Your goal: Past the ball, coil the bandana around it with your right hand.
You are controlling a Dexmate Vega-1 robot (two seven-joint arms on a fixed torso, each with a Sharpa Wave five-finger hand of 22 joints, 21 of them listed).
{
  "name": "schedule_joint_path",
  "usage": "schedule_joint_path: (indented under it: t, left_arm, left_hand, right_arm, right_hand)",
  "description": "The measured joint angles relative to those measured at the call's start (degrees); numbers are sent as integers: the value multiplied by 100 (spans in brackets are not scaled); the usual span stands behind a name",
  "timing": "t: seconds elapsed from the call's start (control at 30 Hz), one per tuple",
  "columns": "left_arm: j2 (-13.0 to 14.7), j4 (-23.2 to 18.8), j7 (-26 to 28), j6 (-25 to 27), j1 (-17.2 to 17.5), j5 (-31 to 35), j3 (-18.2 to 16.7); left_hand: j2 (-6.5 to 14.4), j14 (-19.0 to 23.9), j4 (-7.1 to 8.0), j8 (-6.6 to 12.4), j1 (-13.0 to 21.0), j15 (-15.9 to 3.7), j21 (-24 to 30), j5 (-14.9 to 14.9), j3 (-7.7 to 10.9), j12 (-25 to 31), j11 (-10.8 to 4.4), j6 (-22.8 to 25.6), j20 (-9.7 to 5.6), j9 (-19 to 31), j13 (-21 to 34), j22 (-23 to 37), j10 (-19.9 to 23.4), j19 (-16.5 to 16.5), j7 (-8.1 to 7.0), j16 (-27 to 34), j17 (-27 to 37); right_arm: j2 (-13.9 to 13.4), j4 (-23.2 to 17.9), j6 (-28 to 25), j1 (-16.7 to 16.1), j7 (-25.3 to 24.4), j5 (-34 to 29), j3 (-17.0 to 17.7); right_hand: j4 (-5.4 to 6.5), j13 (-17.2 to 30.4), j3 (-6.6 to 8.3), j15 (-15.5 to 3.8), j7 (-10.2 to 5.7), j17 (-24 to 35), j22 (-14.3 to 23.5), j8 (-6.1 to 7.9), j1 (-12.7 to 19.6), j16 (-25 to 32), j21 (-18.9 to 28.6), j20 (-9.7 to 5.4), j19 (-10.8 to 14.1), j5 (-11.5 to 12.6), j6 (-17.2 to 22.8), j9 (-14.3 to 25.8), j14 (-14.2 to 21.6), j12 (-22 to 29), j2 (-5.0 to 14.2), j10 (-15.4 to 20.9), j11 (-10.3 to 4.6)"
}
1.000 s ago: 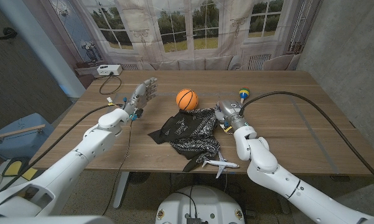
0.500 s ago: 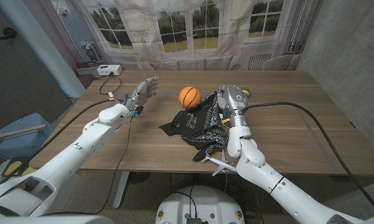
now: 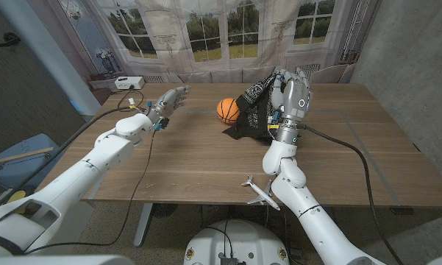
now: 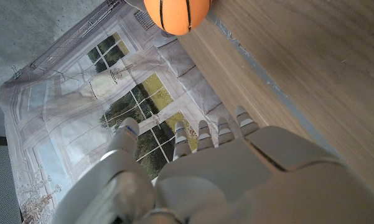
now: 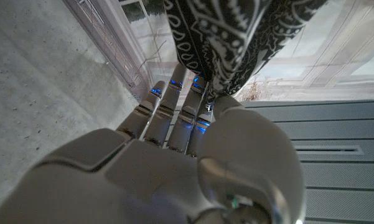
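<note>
Head view: the right hand is raised above the far part of the wooden table, fingers pointing up, and it holds the black-and-white bandana, which hangs down from the hand in a loose bunch. The cloth's lower corner reaches the table surface or hangs just above it; which of the two cannot be told. The orange ball sits on the table just beside the hanging cloth, on the side toward the left hand, and whether cloth and ball touch is hard to make out. A small white toy airplane lies near the table's front edge, well below the right hand and partly overlapped by the right forearm.

In the right wrist view the right hand's fingers lie close together with the thumb pressed against them, pinching the bandana between them; the cloth runs out of the picture, so its full length is cut off.

The left hand hovers well apart from the ball, fingers extended and slightly spread, holding nothing. In the left wrist view the same hand shows its palm side with straight fingers, and the ball is cut off at the picture's edge beyond the fingertips.

No containers are on the table.
</note>
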Motion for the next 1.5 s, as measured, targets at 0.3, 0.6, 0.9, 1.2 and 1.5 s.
schedule_joint_path:
  t: [0.3,0.6,0.9,1.2,1.5]
  left_arm:
    - [-45,120,-150,72,-280,136,127]
    - [-100,234,-275,98,-520,335,268]
    - [-51,125,-258,180,-640,632,400]
    - [110,-237,-123,431,-656,971,489]
    - [254,-595,-107,611,-679,1237,597]
  left_hand:
    - [15,0,-47,0,136,0,0,-33,47,0,0,20,0,0,0,0,0,0,20,0,0]
    - [24,0,-93,43,311,0,0,-33,93,0,-21,192,0,-1,0,15,22,0,-43,0,0]
    - [80,52,-155,130,691,53,1,-33,189,26,-2,501,-10,28,10,14,141,73,-194,0,0]
    - [-21,125,-203,133,971,63,4,-33,237,71,-90,636,-31,27,11,-1,238,175,-328,23,0]
    - [-421,95,-201,132,1274,91,4,44,98,44,-109,683,0,27,22,-1,192,206,-379,15,0]
  right_arm:
    - [1218,226,1218,30,-288,-957,1070]
    - [1891,387,1831,340,-374,-1525,1628]
    - [2005,483,1744,771,-403,-1732,1637]
    - [1757,519,1151,1173,-408,-1641,1251]
    - [1358,480,266,1518,-413,-1226,701]
  right_hand:
    - [4,62,-6,0,-37,40,24,0,0,-73,0,27,-30,22,-37,105,0,59,0,-22,-22]
    - [23,119,-25,2,-58,79,36,1,-15,-126,0,2,-66,22,-58,181,-2,59,-16,-43,-42]
    - [23,186,-27,-2,-69,105,36,1,-14,-171,0,9,-73,21,-68,255,-47,104,-14,-43,-41]
    - [45,243,-49,28,-89,157,36,2,-14,-215,0,32,-95,63,-89,295,-77,148,-15,-54,-51]
    - [40,294,-58,23,-89,185,35,12,23,-259,0,29,-154,64,-89,278,-144,192,-50,-53,-50]
